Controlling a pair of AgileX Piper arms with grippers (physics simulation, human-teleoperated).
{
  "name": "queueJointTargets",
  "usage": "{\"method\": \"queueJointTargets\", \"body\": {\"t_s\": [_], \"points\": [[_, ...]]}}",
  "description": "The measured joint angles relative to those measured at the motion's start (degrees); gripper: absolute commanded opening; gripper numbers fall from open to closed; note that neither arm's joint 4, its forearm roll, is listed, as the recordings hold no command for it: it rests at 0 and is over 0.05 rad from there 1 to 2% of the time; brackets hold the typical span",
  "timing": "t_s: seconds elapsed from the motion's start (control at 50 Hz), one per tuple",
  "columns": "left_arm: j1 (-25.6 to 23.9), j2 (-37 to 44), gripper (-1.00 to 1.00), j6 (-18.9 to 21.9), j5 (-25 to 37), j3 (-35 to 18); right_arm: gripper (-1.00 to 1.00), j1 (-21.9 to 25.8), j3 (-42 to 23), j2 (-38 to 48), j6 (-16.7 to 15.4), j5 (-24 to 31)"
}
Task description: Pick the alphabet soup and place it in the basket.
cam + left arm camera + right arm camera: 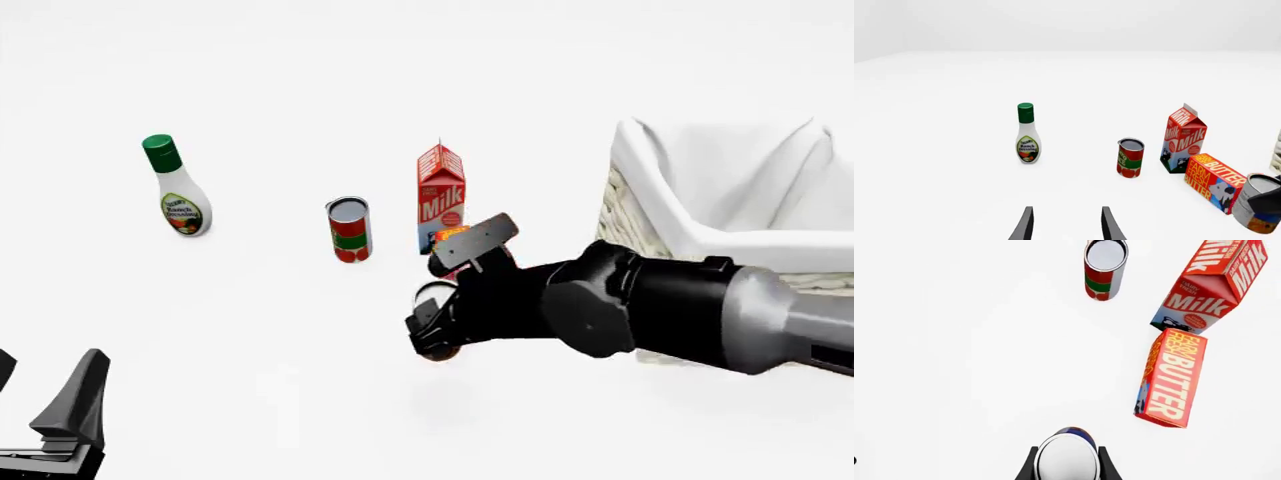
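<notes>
The alphabet soup [1067,456], a can with a silver top and blue label, sits between the two fingers [1029,466] of my right gripper [438,325], which is shut on it. In the front view the can [433,297] is mostly hidden by the gripper, just in front of the butter box. In the left wrist view it [1259,202] looks tilted. I cannot tell if it is off the table. The basket [641,215], cream wicker with white lining, stands at the right behind the right arm. My left gripper [40,395] is open and empty at the near left corner.
A red-and-green can [348,230], a milk carton [441,195] and a lying butter box [1171,377] stand just beyond the right gripper. A ranch dressing bottle [176,190] stands at the far left.
</notes>
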Motion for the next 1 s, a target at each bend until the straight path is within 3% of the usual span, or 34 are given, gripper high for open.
{"method": "queueJointTargets", "body": {"t_s": [0.52, 1.0], "points": [[0.00, 0.00, 1.00, 0.00, 0.00, 0.00, -1.00, -6.96, -15.12, -12.51, -4.72, 16.93], [0.00, 0.00, 1.00, 0.00, 0.00, 0.00, -1.00, -14.48, -24.19, -12.82, -9.27, 21.07]]}}
